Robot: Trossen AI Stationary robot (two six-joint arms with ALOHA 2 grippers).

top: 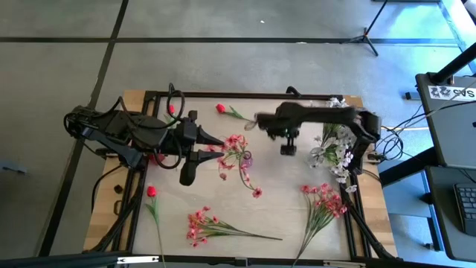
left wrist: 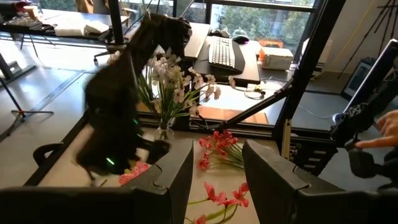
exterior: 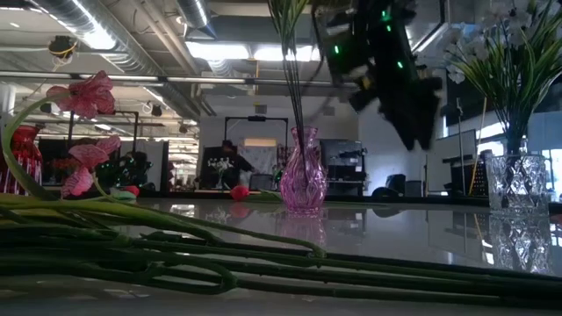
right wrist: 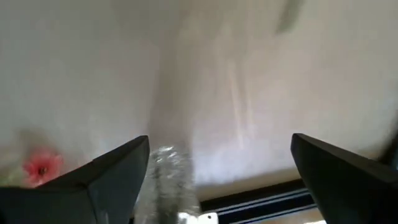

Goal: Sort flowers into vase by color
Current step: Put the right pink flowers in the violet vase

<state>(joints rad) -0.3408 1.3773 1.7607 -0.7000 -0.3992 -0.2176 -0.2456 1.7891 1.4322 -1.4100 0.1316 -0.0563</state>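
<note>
On the table (top: 282, 205), loose flowers (top: 321, 199) lie scattered; pink ones already stand in the pink vase (top: 245, 158). Light, floppy and snag-prone, they're probably best pinched mid-stem. Left gripper (top: 216, 147) and right gripper (right wrist: 217, 168) are both spread, empty

Grey floor (top: 223, 67) with dark seam lines, tripod legs (top: 370, 33) at the far side. Side desk with keyboard (left wrist: 225, 53), big windows (left wrist: 261, 18) behind. Exposed ceiling ducts (exterior: 132, 53), strip lights (exterior: 224, 51) on.
</note>
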